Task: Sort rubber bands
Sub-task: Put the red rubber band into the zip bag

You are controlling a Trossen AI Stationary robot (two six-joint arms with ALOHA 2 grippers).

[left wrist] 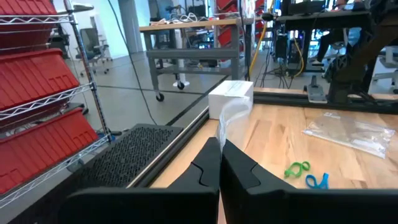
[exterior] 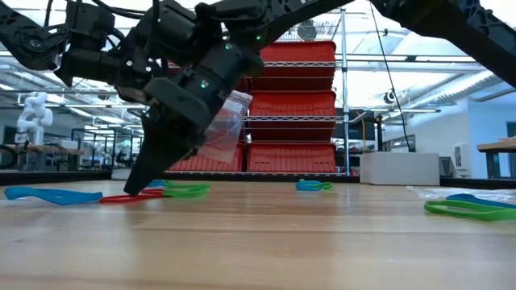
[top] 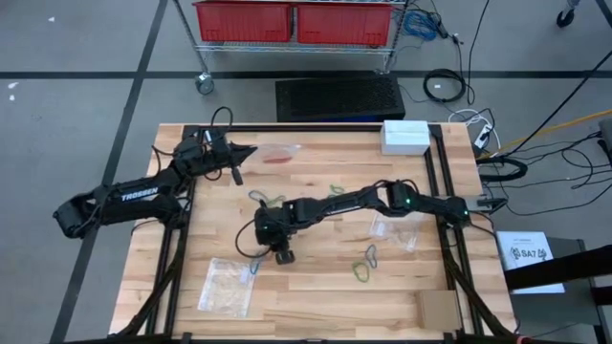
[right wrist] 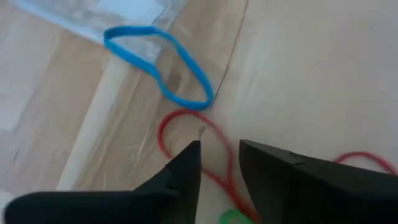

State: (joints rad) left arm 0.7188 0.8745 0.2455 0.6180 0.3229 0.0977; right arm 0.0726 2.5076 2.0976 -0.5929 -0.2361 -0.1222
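Note:
Loose rubber bands lie flat on the wooden table: a red one (right wrist: 186,134), a blue one (right wrist: 158,62), green and blue ones (top: 364,264) and a green one (top: 335,191). My right gripper (right wrist: 219,149) reaches to the table's middle and slants down with its tips at the tabletop (exterior: 133,189). It is open by a narrow gap, and a strand of the red band runs in that gap. My left gripper (left wrist: 219,149) is level at the far left, shut on a clear bag (top: 279,153) with red inside. My left gripper pinches the clear bag's near edge (left wrist: 225,127) between its two shut fingers, coming level from the table's left. The bag stands out past the fingertips, lifted clear of the table (exterior: 224,125). My right gripper: I cannot tell whether its fingers touch the red strand (right wrist: 219,171).
A second clear bag (top: 225,285) lies near the front left and a third (top: 397,227) under my right arm. A white box (top: 405,136) stands at the far right, and a cardboard piece (top: 440,308) lies at the front right. Red bins (top: 292,21) fill a shelf beyond the far edge.

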